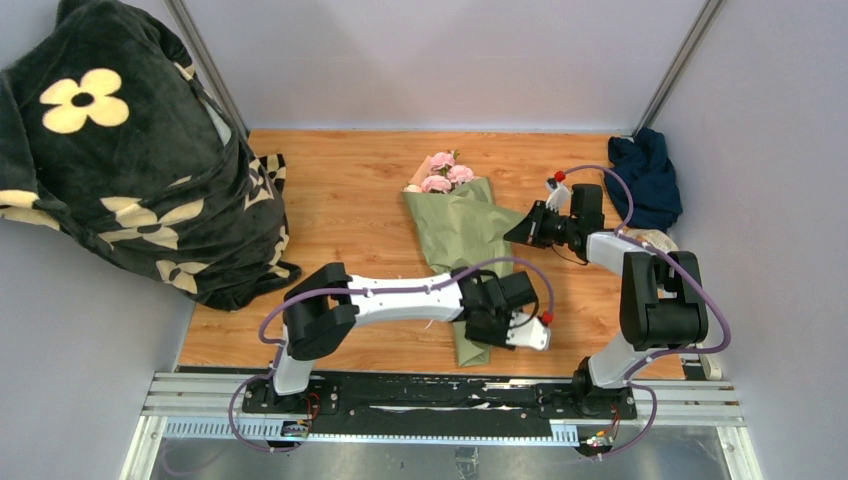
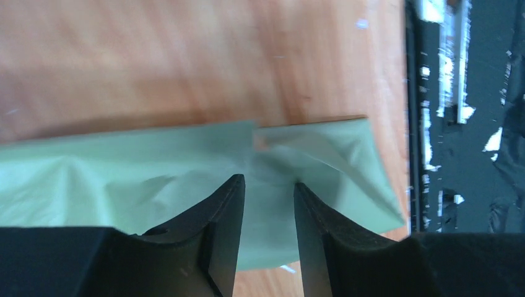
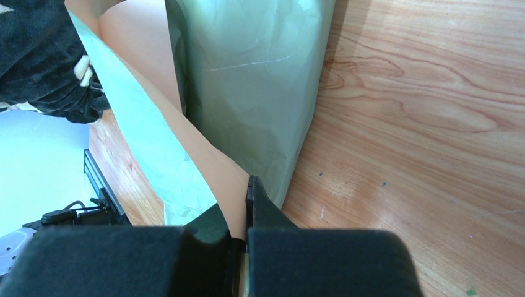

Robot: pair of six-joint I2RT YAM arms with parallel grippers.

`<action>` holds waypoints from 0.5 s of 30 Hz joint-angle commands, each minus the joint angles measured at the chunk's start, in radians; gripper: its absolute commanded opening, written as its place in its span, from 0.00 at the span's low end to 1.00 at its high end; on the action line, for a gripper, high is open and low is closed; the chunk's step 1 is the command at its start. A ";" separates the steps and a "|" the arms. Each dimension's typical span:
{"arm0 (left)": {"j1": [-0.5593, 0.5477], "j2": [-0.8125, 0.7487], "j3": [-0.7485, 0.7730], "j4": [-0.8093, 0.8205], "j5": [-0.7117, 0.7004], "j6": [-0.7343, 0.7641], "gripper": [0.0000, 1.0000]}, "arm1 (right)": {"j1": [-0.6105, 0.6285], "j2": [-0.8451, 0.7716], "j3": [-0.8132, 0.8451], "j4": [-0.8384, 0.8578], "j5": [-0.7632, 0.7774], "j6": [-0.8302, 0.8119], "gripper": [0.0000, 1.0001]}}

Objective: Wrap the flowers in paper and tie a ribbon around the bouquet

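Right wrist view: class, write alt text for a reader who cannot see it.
The right pincer is shut on a loose edge of the paper, tan inside and green outside. Beyond it, the wrapped green part lies on a wooden table.

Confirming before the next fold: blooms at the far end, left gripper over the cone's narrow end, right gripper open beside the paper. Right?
Not quite. The right gripper is not open: the right wrist view shows its jaws shut on an edge of the paper. The rest stands.
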 commanded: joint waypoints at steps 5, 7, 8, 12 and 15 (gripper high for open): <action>-0.117 0.036 -0.143 0.088 -0.036 0.098 0.50 | 0.015 0.002 -0.019 0.070 0.036 0.022 0.00; -0.136 0.040 -0.175 0.106 -0.046 0.120 0.53 | 0.015 0.008 -0.017 0.074 0.056 0.027 0.00; -0.140 0.042 -0.197 0.115 -0.049 0.126 0.55 | 0.015 0.010 -0.013 0.054 0.091 0.022 0.00; -0.138 0.036 -0.267 0.155 -0.068 0.152 0.55 | 0.019 0.014 0.047 -0.133 0.267 -0.047 0.19; -0.137 0.036 -0.301 0.164 -0.094 0.164 0.55 | 0.031 0.001 0.122 -0.347 0.444 -0.111 0.43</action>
